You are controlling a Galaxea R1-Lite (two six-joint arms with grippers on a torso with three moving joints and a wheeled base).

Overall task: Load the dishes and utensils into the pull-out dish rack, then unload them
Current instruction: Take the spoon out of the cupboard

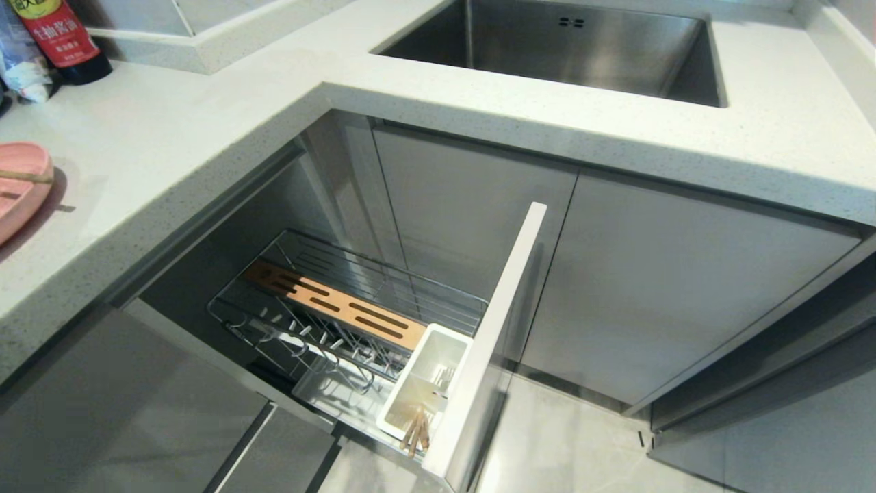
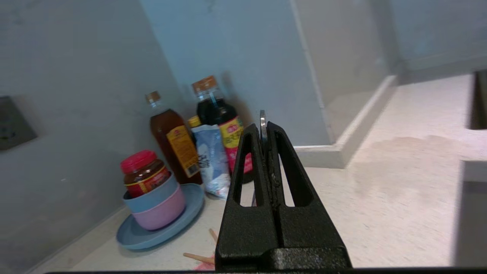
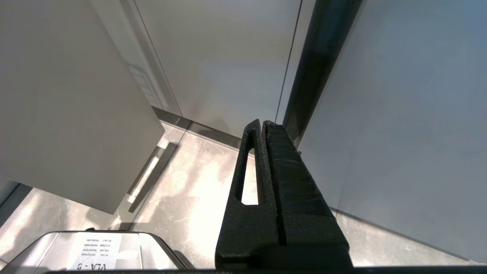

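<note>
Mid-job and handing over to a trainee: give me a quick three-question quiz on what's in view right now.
1. True or false: the white utensil caddy in the pull-out dish rack is empty.
2. The left gripper is shut on: A) a bowl, B) the silver fork, C) nothing.
3. Fill in: the pink plate sits on the ___, not in the rack.

Key:
1. False; wooden chopsticks stand in it.
2. B.
3. Countertop.
</note>
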